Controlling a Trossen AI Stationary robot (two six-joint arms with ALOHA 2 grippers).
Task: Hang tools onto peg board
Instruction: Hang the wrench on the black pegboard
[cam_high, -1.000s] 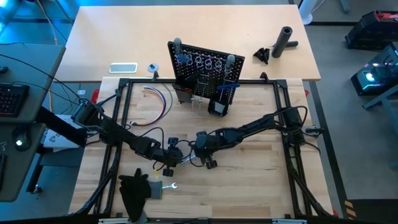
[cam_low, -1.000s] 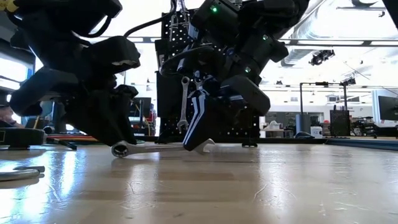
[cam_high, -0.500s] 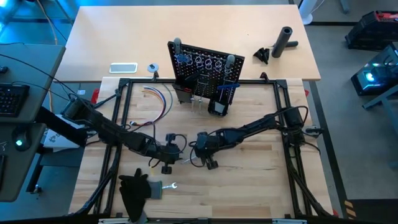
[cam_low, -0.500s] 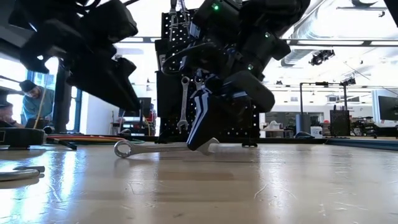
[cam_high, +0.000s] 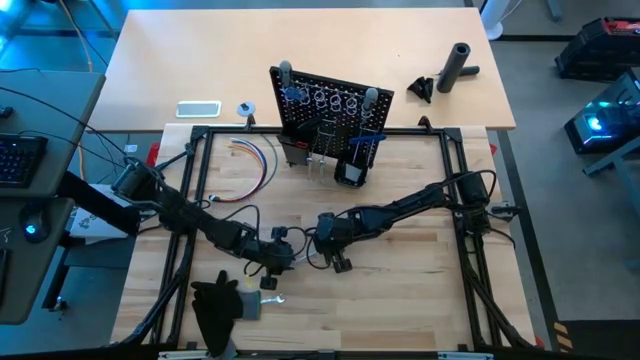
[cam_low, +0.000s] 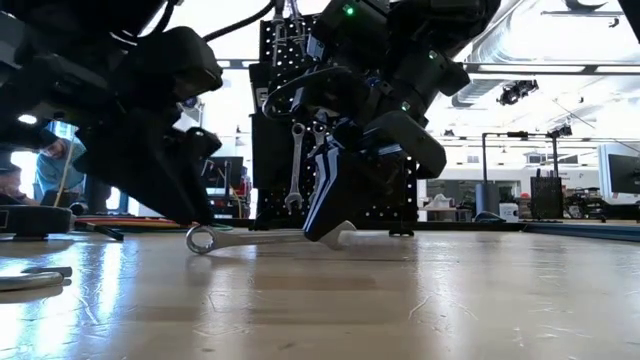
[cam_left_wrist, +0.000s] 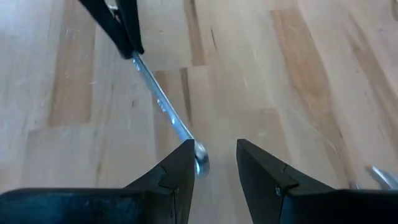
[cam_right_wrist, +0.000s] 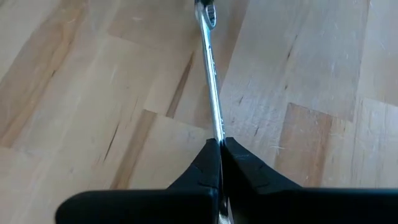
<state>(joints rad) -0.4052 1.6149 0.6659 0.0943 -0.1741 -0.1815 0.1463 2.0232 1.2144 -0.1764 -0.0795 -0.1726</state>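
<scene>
Wrench: a silver wrench (cam_low: 262, 238) is held on edge just over the worktop (cam_high: 400, 290), near the middle, in front of the peg board; its ring end (cam_low: 200, 239) points toward the left arm, the other end sits in the right claw.
Right claw: the right claw (cam_right_wrist: 220, 148) is pressed shut on the wrench shaft, fingers (cam_right_wrist: 239, 168) tight against the metal, tips down at the worktop.
Left claw: the left claw (cam_left_wrist: 214, 155) stands partly open just over the ring end of the wrench (cam_left_wrist: 200, 152); one finger (cam_left_wrist: 180, 171) on each side of it, holding nothing.
Peg board: the black peg board (cam_high: 325, 115) stands upright at the far edge of the work frame, with silver rings along its top and a wrench hanging on it (cam_low: 294, 165).
Other tools: a second small wrench (cam_high: 272, 298) lies near the front edge, beside a black glove (cam_high: 215, 305).
Elsewhere: coloured wires (cam_high: 258, 160) lie left of the board; a black cylinder (cam_high: 458, 65) rests on the far right of the worktop.
</scene>
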